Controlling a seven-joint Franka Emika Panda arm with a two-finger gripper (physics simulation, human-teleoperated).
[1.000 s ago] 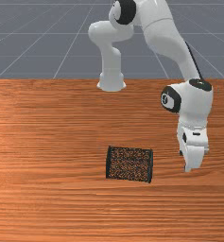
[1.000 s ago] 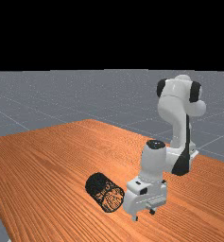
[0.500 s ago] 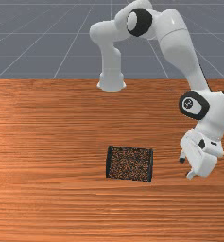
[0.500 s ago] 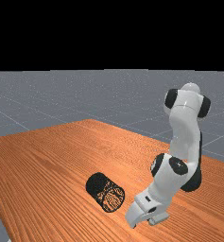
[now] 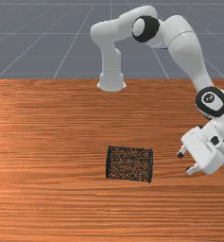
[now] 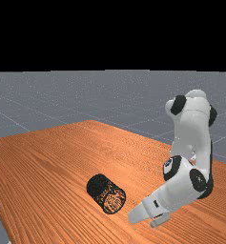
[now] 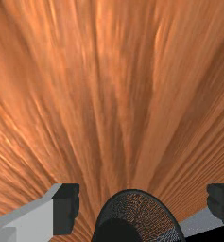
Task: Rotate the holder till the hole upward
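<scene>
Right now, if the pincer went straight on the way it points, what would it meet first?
Probably the mesh holder, whose open end faces the open pincer. The pincer's height above the table is unclear, so the table could come first.

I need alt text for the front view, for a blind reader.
A black mesh holder lies on its side on an orange-brown wooden table; at the front view's right, the open gripper of a white robot arm points toward it without touching.

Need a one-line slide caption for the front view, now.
Mesh holder on its side on the wooden table; open gripper apart from it, toward the front view's right.
</scene>
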